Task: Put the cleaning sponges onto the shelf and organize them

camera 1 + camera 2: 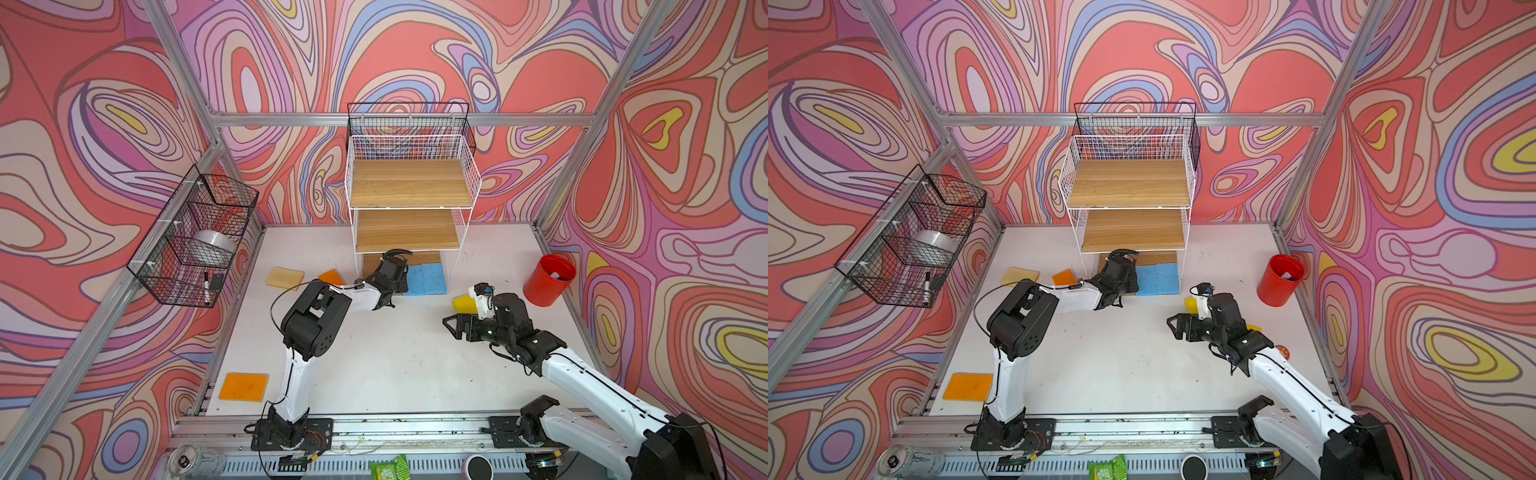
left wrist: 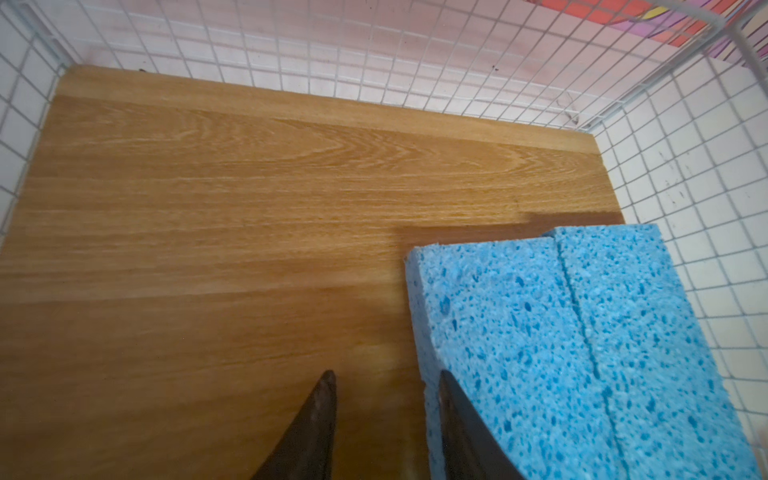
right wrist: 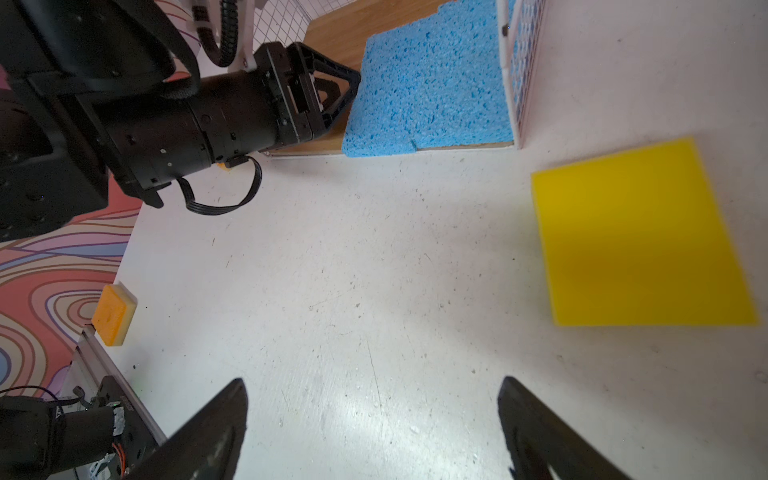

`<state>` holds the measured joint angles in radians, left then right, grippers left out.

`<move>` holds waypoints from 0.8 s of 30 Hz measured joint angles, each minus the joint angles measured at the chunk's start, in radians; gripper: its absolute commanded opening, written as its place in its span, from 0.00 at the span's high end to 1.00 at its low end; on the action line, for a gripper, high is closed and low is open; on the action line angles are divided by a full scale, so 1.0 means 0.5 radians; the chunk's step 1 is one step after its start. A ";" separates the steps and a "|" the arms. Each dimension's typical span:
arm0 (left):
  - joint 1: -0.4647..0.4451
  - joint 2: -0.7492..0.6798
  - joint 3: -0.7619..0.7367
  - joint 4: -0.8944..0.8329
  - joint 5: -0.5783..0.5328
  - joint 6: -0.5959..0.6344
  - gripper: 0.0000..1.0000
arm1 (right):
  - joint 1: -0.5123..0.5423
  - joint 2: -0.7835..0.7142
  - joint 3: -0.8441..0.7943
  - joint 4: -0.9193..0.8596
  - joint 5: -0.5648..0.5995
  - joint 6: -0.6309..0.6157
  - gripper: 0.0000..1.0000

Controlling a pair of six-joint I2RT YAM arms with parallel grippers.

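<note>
The shelf [image 1: 411, 183] was positioned at the far middle of the counter [image 1: 395, 365]. Its top and middle tiers were seen bare in both top views.

Two light blue sponges [image 1: 428, 279] were laid flat on the bottom tier, side by side and touching, in the right half of the board. The right-hand one was set against the right wire wall. Their near edges reached the near edge of the board.

The left end effector [image 2: 386, 374] was inserted into the bottom tier, just left of the blue pair. Its fingers were parted and released; only bare board was seen between them. The right-hand finger [image 2: 461, 415] was placed at the left edge of the nearer blue sponge; whether it touched could not be told.

The right end effector [image 3: 372, 380] was held above the bare counter, right of centre, spread wide and grasping nothing.

The remaining sponges were located on the counter:
- A yellow sponge [image 3: 640, 237] lay near the shelf's right foot, partly hidden by the right arm in both top views.
- A pale tan sponge [image 1: 285, 277] lay left of the shelf.
- An orange sponge [image 1: 331, 277] lay just right of it, partly hidden by the left arm.
- A second orange sponge [image 1: 244, 386] lay at the near left corner.
</note>
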<state>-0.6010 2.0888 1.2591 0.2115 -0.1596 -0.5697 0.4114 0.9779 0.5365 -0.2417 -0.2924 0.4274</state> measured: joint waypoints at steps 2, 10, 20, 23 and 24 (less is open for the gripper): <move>0.000 -0.027 -0.033 0.000 -0.008 0.001 0.43 | 0.000 -0.001 0.000 -0.007 0.002 0.001 0.03; 0.002 -0.086 -0.085 -0.021 -0.053 0.002 0.28 | 0.000 -0.002 0.006 -0.027 0.018 0.021 0.05; -0.002 -0.136 -0.106 -0.072 -0.066 0.002 0.68 | 0.000 -0.015 0.008 -0.038 0.029 0.040 0.04; -0.002 -0.137 -0.105 -0.094 -0.074 0.001 0.86 | 0.000 -0.027 0.008 -0.041 0.030 0.045 0.05; -0.002 -0.137 -0.105 -0.104 -0.080 0.000 0.89 | 0.000 -0.028 0.008 -0.042 0.030 0.046 0.05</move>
<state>-0.6022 2.0205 1.2064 0.1596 -0.1997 -0.5697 0.4114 0.9638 0.5404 -0.2626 -0.2775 0.4503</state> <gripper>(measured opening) 0.212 0.955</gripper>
